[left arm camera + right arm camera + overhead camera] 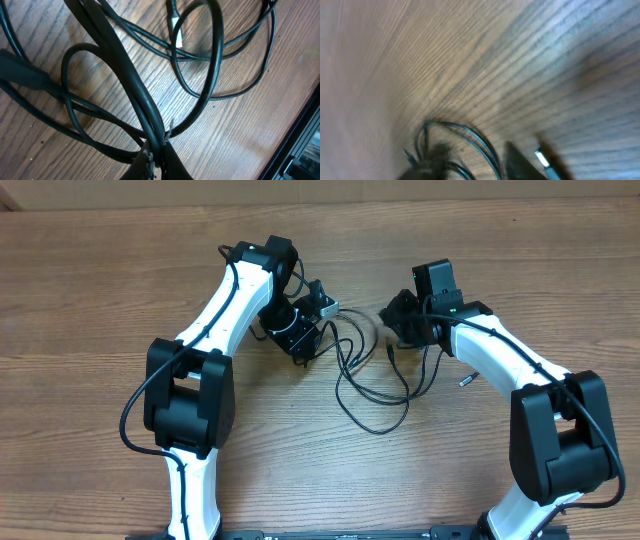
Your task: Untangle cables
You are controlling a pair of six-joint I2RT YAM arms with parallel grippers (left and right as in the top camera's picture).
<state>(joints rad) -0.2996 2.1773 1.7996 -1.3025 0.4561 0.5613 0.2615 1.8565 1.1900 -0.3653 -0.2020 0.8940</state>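
The left gripper [303, 340] is shut tight, and in its wrist view 2 or 3 strands of the cables [131, 80] run right into its closed tips, so it has hold of them. The right gripper [398, 320] is a dark shape from above and its own view is blurry, but it is partly open, though I cannot tell if it is moving. Seen from above, the cables lie on the table [100, 280] in the gap between the 2 grippers. From the left gripper they go off toward 4 or 5 o'clock. From the right gripper they are at 7 o'clock. Big loose loops hang down from there toward 6 o'clock. So the long way of the bunch runs slantwise from the left gripper toward 4 or 5 o'clock, then bends up under the right arm. Both grippers are right next to the bunch, and neither looks much nearer than the other. One silver-tipped plug [465, 380] lies apart at about 4 o'clock from the right gripper, close to that arm. I think the next move is for the right gripper to reach down and left to the cables and grasp them, with the left side holding firm, so the loops can slide open.
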